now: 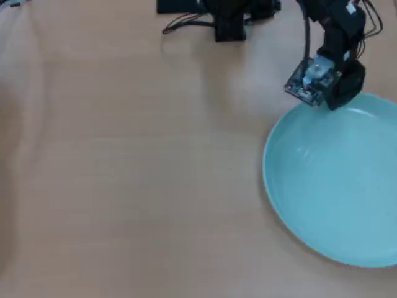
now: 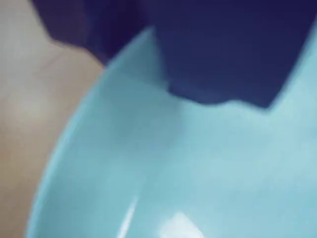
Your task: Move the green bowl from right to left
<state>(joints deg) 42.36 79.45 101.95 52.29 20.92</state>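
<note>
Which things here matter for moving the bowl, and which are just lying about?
Part of the job:
green bowl, at the overhead view's right edge
gripper, at the bowl's far rim

Lying about:
cables near the arm's base
table

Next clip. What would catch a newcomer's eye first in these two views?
The green bowl dominates: a wide, shallow, glossy dish at the right edge of the overhead view, partly cut off by the frame. Next, the black gripper sits at the bowl's upper rim. In the blurred wrist view, one dark jaw reaches inside the rim and another lies outside. The rest of the wooden table draws little attention.
</note>
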